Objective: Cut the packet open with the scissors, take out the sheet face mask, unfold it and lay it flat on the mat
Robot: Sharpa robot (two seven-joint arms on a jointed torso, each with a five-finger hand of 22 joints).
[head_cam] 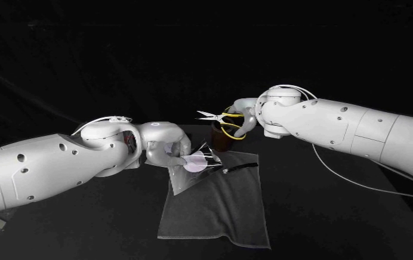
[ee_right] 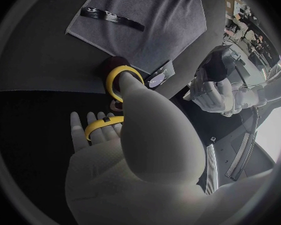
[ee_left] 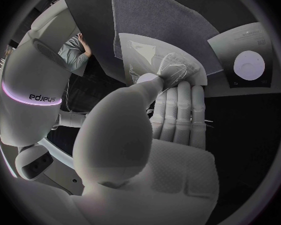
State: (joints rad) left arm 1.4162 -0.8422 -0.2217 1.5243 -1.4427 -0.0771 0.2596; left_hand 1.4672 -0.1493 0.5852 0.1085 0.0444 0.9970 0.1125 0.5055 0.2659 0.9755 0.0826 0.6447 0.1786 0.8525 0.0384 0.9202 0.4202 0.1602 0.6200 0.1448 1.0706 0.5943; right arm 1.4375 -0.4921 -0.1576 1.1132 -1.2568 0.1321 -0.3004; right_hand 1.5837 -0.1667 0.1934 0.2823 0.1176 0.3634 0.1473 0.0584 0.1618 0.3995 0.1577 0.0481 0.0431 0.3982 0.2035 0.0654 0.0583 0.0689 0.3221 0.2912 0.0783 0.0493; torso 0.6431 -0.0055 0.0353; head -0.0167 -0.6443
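Yellow-handled scissors point(head_cam: 221, 118) gripped in right hand point(head_cam: 245, 112), near packet point(head_cam: 196, 162) pinched by left hand point(head_cam: 168, 146), above grey mat point(head_cam: 219, 209)

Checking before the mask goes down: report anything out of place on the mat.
A dark narrow strip lies slanted on the grey mat near its far right corner, possibly a cut-off scrap, cluttering the laying area.

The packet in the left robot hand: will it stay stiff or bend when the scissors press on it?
Probably it bends: the packet looks thin and flat, and the left robot hand pinches it near one edge only. Its shiny face may be slippery, so it could slide in that grasp.
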